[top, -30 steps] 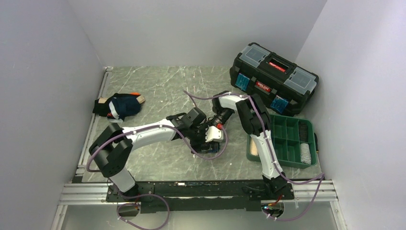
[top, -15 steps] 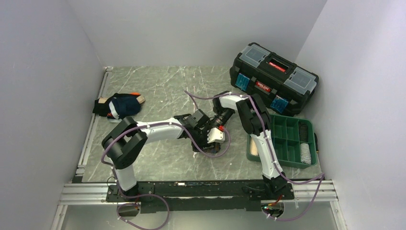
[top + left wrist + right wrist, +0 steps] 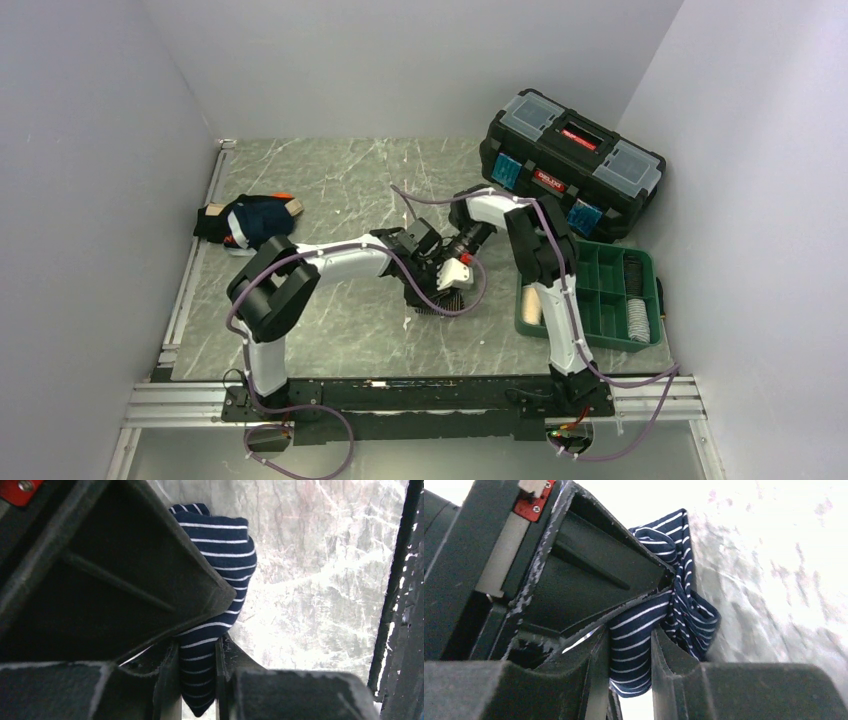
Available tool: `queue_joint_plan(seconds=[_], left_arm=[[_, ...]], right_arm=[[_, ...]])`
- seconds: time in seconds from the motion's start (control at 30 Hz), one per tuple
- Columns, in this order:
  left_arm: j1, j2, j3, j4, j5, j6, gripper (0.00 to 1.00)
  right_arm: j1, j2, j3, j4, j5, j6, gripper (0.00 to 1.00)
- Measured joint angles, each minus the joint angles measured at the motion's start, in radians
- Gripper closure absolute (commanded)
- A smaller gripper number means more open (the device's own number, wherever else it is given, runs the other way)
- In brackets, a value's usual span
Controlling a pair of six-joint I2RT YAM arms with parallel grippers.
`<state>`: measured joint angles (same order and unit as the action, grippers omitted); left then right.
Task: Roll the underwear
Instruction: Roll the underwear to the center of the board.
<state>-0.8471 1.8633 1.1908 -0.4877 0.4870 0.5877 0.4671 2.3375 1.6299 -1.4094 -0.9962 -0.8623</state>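
Observation:
The navy underwear with thin white stripes (image 3: 446, 301) is bunched at the middle of the table, between both grippers. In the left wrist view my left gripper (image 3: 196, 650) is shut on a fold of this striped underwear (image 3: 222, 555), and the cloth fills the gap between the fingers. In the right wrist view my right gripper (image 3: 630, 635) is shut on another fold of the same underwear (image 3: 689, 610). The two grippers press close together, left gripper (image 3: 428, 278) and right gripper (image 3: 453, 272). Two more underwear (image 3: 252, 221) lie in a heap at the far left.
A black toolbox (image 3: 571, 166) with a red latch stands at the back right. A green compartment tray (image 3: 598, 262) sits at the right, beside the right arm. Grey walls close in the table on three sides.
My left arm has moved down at the striped bundle and its jaws have closed on the cloth. The right gripper has kept its grip and shifted slightly.

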Motion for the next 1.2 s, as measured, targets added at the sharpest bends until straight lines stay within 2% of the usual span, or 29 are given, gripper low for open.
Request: queue_joint_plan(seconds=[0.23,0.53,0.73,0.83,1.0,1.13,1.2], left_arm=[[0.018,0.061,0.076,-0.024,0.056,0.004,1.00],[0.051,0.129,0.169,-0.129,0.128,0.003,1.00],[0.113,0.228,0.282,-0.252,0.261,0.000,1.00],[0.146,0.305,0.372,-0.349,0.342,-0.001,1.00],[0.189,0.429,0.503,-0.496,0.463,-0.008,1.00],[0.205,0.490,0.564,-0.570,0.518,-0.012,1.00],[0.208,0.523,0.602,-0.612,0.539,-0.016,1.00]], right_arm=[[-0.077,-0.118,-0.021,0.073,0.091,0.018,0.58],[-0.259,-0.225,0.014,0.083,0.175,-0.005,0.58],[-0.363,-0.398,-0.023,0.127,0.185,0.012,0.58],[-0.396,-0.542,-0.113,0.201,0.188,0.052,0.58],[-0.385,-0.829,-0.386,0.396,0.240,0.146,0.55],[-0.335,-1.049,-0.574,0.523,0.325,0.182,0.52],[-0.267,-1.132,-0.639,0.584,0.385,0.193,0.51]])
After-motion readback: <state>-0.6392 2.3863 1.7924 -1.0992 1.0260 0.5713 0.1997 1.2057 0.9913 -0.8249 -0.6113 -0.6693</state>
